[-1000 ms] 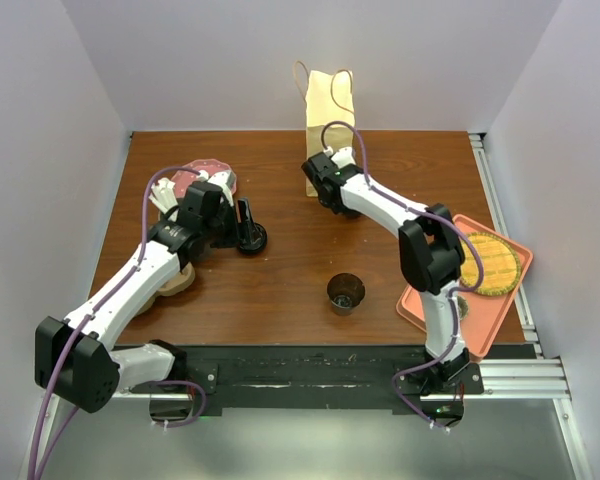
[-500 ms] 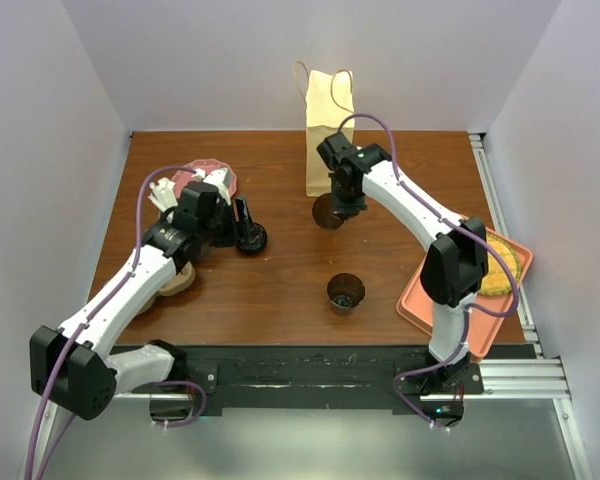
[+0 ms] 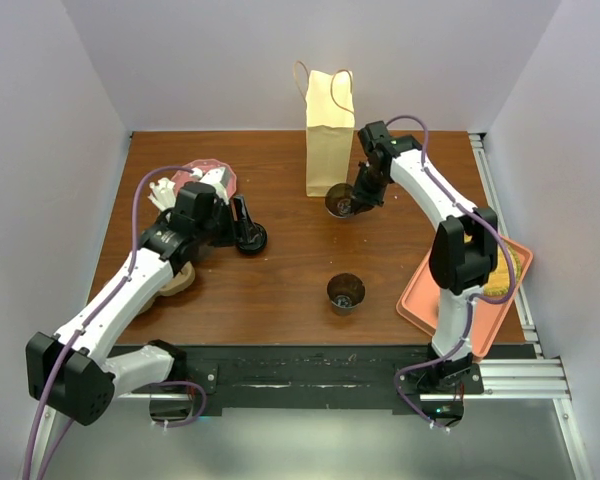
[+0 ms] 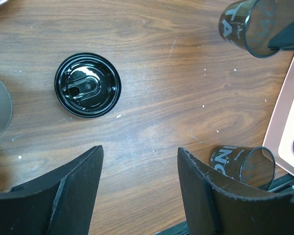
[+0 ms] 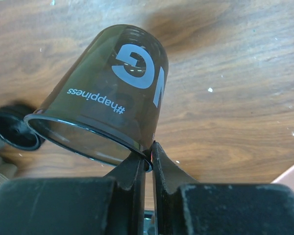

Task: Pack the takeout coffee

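The dark see-through plastic coffee cup (image 5: pixel 112 93) is tilted just beside the tan paper bag (image 3: pixel 329 130), at its bottom right corner, with bare brown wood table (image 3: pixel 280 290) in front. The right gripper (image 5: pixel 148 156) is pinching the cup's rim, arm stretched way forward. The left gripper (image 4: pixel 139 156) is spread wide, just short of the loose round black plastic lid (image 4: pixel 87 84).

Our right gripper (image 5: pixel 148 157) has turned beside the paper bag. We now see the dark cup (image 5: pixel 108 93) it pinches by the rim.
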You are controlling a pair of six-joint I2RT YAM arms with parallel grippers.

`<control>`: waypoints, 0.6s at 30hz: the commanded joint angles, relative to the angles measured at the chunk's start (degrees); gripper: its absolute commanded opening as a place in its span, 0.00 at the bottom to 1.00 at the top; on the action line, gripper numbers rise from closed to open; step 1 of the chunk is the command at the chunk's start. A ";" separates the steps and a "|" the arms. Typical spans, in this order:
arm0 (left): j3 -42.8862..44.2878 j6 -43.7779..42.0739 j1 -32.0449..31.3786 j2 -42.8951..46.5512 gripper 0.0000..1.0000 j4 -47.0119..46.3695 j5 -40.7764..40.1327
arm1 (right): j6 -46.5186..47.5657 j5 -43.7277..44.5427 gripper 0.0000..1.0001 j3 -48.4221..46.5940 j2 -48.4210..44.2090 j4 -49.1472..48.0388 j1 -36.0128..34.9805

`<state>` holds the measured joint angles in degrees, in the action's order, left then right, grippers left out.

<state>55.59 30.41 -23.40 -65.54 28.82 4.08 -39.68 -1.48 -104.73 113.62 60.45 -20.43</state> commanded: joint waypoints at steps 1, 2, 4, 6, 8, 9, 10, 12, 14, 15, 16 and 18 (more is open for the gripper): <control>0.83 0.08 -0.24 1.99 0.67 -0.96 -1.44 | -3.56 -5.29 0.09 -0.57 2.21 -2.52 1.52; 0.75 0.08 -0.33 1.99 0.67 -0.96 -1.35 | -3.82 -6.51 0.10 -0.57 2.56 -3.05 1.79; 0.83 0.08 -0.24 2.08 0.67 -0.96 -1.44 | -4.61 -6.87 0.10 -1.09 3.88 -3.14 2.40; 0.83 0.08 -0.24 1.91 0.67 -1.04 -1.44 | -5.40 -7.31 0.11 -1.88 4.76 -3.14 2.67; 1.01 0.08 -0.24 1.82 0.67 -0.96 -1.44 | -6.19 -7.84 0.13 -2.15 5.81 -3.23 3.11; 1.01 0.08 -0.24 1.82 0.67 -1.04 -1.53 | -6.63 -8.36 0.14 -2.41 6.26 -3.14 3.20; 1.01 0.08 -0.24 1.82 0.67 -1.04 -1.61 | -6.81 -8.54 0.14 -2.59 6.78 -2.88 3.37; 1.01 0.00 -0.24 1.55 0.67 -1.13 -1.62 | -6.90 -9.07 0.17 -3.28 8.10 -2.62 3.37; 1.36 -0.27 -0.24 1.38 0.67 -0.70 -2.31 | -6.90 -8.99 0.20 -3.99 8.98 -2.09 3.46; 1.45 -0.44 -0.24 1.29 0.67 -0.61 -2.49 | -6.99 -8.81 0.21 -4.43 8.90 -2.17 3.46; 1.53 -0.44 -0.24 1.38 0.68 -0.43 -2.67 | -7.08 -8.63 0.23 -4.61 8.90 -2.35 3.46; 1.89 -0.71 -0.24 1.55 0.68 -0.34 -2.76 | -7.25 -8.37 0.26 -5.57 8.90 -2.44 3.64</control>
<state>55.59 30.39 -23.40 -64.84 28.86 2.59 -45.56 -8.67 -106.80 123.17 58.24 -17.10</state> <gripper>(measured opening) 0.674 0.244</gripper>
